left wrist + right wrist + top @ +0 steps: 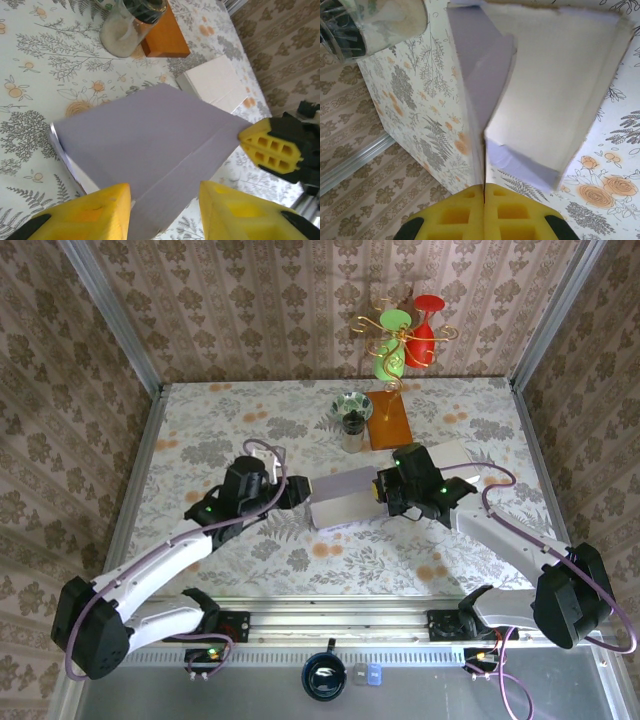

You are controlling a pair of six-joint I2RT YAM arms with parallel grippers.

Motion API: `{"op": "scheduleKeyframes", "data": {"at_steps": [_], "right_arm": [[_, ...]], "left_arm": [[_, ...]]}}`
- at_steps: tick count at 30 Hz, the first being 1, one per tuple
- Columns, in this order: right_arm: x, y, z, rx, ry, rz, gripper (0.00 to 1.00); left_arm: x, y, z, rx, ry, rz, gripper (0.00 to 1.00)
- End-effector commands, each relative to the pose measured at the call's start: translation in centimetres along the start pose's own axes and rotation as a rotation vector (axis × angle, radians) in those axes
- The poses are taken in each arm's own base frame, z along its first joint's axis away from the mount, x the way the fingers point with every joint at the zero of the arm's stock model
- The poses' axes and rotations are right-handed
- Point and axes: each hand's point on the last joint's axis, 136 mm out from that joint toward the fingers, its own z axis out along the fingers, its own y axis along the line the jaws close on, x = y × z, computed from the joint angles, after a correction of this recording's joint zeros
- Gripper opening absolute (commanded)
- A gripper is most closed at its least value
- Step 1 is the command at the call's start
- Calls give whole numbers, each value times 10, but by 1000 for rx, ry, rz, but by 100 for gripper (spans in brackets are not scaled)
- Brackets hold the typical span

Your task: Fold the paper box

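At the middle of the flower-printed table [200, 430], the left gripper [162, 196] stands with its blocky yellow pads parted over a corner of the paper box [340, 498]. The box is a smooth, creased carton, lavender outside and white within. On its right side, the right gripper [484, 191] pinches one thin wall, pads pressed together. Behind the box, a glass jar [352, 425] holds pale grainy fill, just beside an orange block [388, 420].
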Motion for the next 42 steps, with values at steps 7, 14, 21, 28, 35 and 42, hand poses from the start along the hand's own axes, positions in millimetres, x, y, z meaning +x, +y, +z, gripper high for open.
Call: {"op": "scheduleKeyframes", "data": {"at_steps": [7,14,21,28,35,42], "right_arm": [[4,-7,2,22,9,-31,0],[1,-24,7,41,10,-50,0],[-3,-40,10,56,7,-53,0],[-4,-44,11,59,4,-54,0],[-4,-45,14,68,10,-54,0],[-4,-48,16,77,13,-56,0]], "left_arm": [[4,10,7,4,106,-143,40],[14,32,30,-66,151,-420,40],[36,48,63,-53,207,-533,36],[58,73,67,-149,270,-503,36],[73,85,72,-175,310,-486,39],[86,96,78,-191,339,-487,39]]}}
